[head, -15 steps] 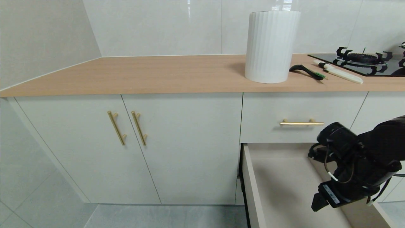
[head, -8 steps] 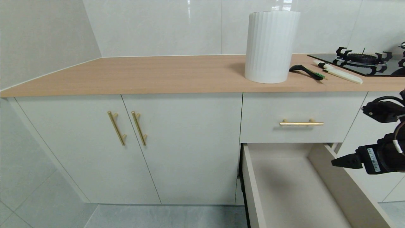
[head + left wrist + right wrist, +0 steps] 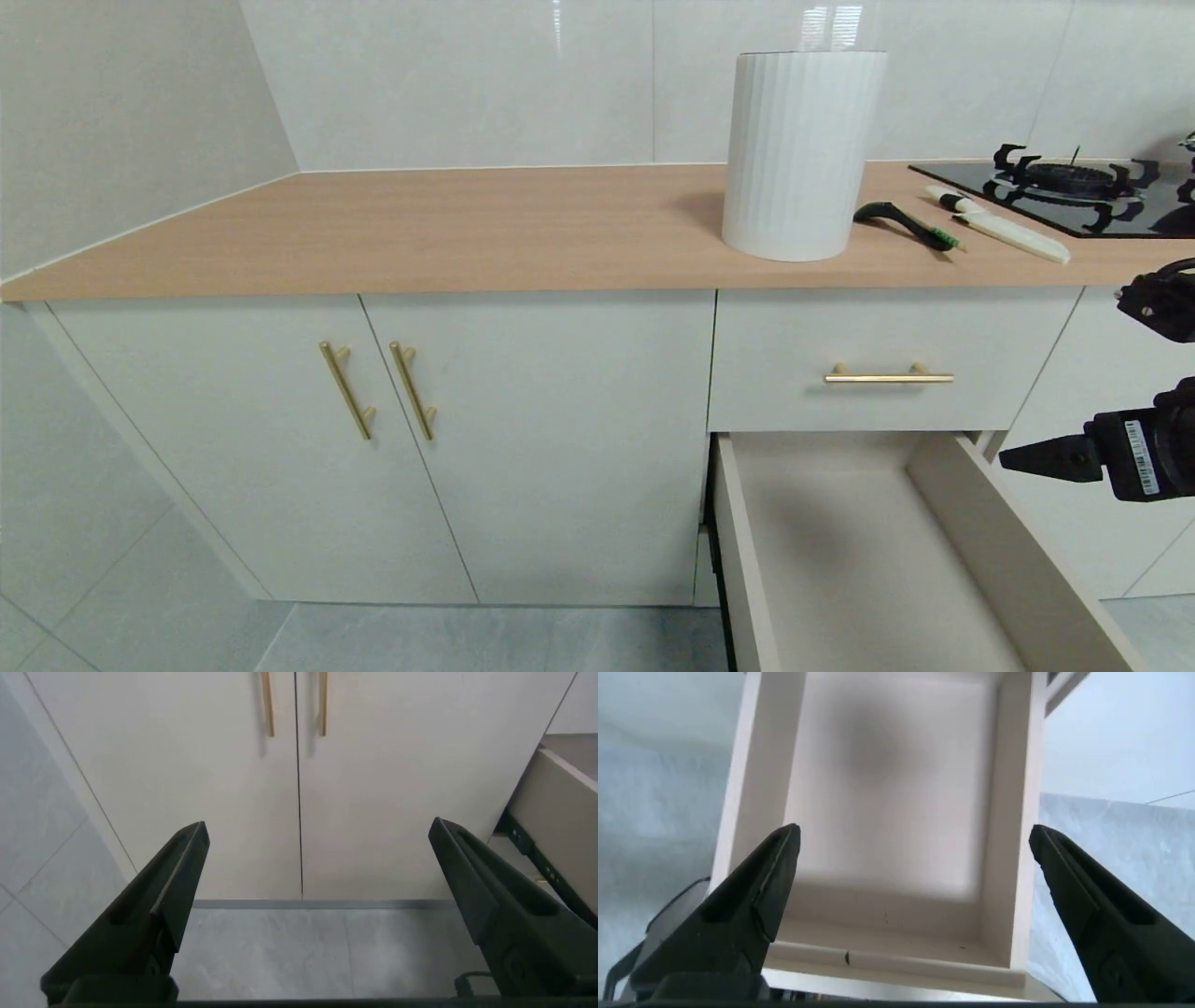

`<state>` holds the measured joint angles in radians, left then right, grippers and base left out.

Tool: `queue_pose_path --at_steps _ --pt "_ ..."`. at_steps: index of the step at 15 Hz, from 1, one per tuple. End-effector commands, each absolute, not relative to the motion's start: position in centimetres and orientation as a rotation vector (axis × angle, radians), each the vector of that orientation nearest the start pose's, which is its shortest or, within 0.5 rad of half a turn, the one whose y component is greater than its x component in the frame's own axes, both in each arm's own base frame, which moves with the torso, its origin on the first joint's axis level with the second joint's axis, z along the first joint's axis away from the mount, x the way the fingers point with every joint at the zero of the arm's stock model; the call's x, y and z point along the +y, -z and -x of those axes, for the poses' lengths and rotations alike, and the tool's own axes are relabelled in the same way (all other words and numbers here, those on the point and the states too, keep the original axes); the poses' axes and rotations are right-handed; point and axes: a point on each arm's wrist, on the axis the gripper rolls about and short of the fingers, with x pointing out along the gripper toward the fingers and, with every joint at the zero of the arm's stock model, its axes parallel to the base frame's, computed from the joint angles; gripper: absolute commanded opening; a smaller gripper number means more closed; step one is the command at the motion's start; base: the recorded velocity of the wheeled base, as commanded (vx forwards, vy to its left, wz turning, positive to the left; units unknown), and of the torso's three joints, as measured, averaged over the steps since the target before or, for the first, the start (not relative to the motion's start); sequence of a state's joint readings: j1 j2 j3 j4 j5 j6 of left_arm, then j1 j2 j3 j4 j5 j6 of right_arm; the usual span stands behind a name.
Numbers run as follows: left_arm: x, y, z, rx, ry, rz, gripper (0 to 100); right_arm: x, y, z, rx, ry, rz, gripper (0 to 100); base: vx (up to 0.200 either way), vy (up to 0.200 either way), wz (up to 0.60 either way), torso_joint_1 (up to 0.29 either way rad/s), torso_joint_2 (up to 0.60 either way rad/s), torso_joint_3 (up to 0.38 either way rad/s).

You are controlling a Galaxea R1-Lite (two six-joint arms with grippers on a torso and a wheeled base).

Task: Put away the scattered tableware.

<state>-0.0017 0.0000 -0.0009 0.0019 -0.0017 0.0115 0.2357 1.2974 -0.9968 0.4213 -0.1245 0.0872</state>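
1. Chiefly, the tableware to be stowed lies in the upper right of the head view. A black utensil (image 3: pixel 904 222) with a green tip and a long white utensil (image 3: pixel 1001 227) rest near each other on the countertop (image 3: pixel 467 224), between the ribbed white canister (image 3: pixel 801 149) and the gas hob (image 3: pixel 1064 177).
2. Lower drawer (image 3: pixel 739 532), lower right of the frame: pulled out, floor bare. It is judged to be the intended store, standing open so that pieces can be lowered in from above. The upper drawer (image 3: pixel 889 377) is closed.
3. Right gripper (image 3: pixel 1038 459), right edge of the frame: fingers spread apart, holding nothing. It hangs near the drawer's right wall, below the level of the counter edge.
4. Left gripper (image 3: pixel 318 826): fingers likewise wide apart and empty. It is held low, facing the cupboard doors (image 3: pixel 392 784) and the floor (image 3: pixel 308 952), well apart from the utensils.
5. Open room: the canister stands just beside the black utensil and the hob flanks the white one, so the freer approach appears to be from above or from the front. An arm rising from drawer level would need to clear the counter's front edge.
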Motion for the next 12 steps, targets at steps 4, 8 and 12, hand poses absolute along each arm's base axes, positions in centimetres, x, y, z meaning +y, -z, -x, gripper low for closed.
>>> queue_pose_path --at_steps 4,8,12 --pt "0.0 -7.58 2.28 0.002 0.003 -0.011 100 4.1 -24.07 -18.22 0.718 -0.076 0.047 100 0.0 0.0 0.0 0.177 -0.53 -0.295" --pt "0.0 -7.58 2.28 0.002 0.003 -0.012 100 4.12 -24.01 -18.29 0.721 -0.075 0.047 100 0.0 0.0 0.0 0.184 -0.48 -0.282" --pt "0.0 -7.58 2.28 0.002 0.003 -0.011 100 4.16 -24.07 -18.44 0.712 -0.077 0.045 100 0.0 0.0 0.0 0.204 -0.48 -0.278"
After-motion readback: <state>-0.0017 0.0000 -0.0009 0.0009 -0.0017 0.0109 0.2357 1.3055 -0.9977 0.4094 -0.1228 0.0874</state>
